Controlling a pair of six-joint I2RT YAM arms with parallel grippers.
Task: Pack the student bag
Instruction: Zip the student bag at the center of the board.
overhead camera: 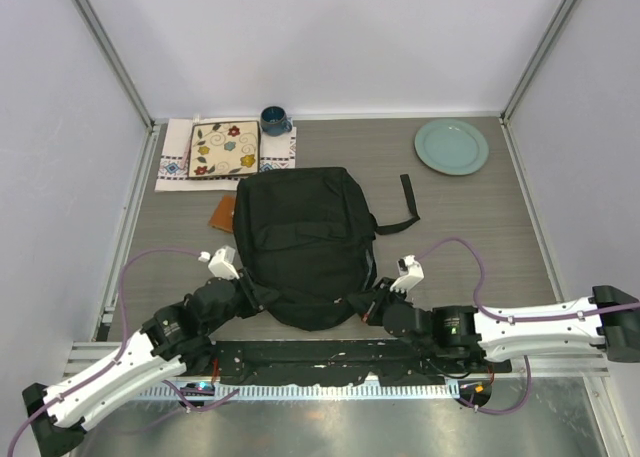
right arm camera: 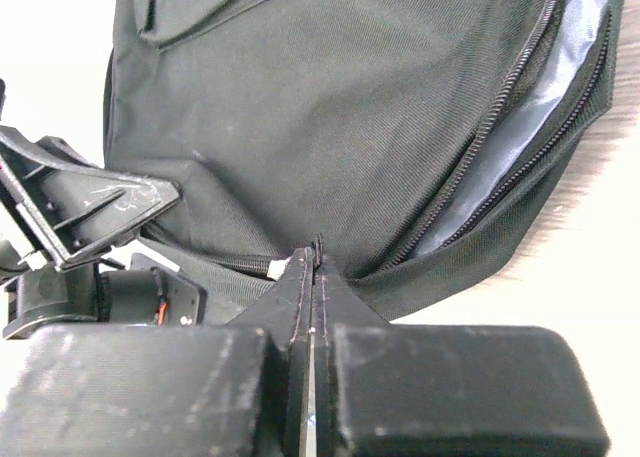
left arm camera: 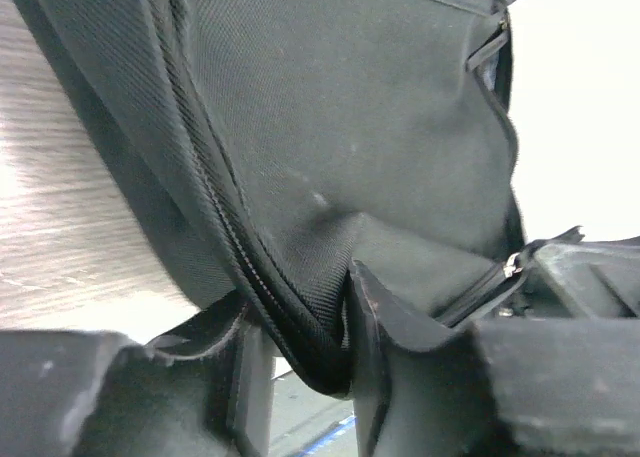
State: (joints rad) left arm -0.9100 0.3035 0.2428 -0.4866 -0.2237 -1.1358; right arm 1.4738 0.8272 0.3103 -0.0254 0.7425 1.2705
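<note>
This is a robot lab cell, not a lived-in room. Bare white walls (overhead camera: 330,37) are set in aluminium posts (overhead camera: 108,52) and box in a wood-grain table (overhead camera: 470,217). Two white-and-black arms (overhead camera: 110,372) are fixed by a black rail (overhead camera: 320,357) at the near edge, with purple cables (overhead camera: 480,277) looping loose over the tabletop. The household things (a plate (overhead camera: 451,146), a mug (overhead camera: 275,120), a patterned cloth (overhead camera: 175,159), a bag (overhead camera: 305,242)) lie spread out like test props.
</note>
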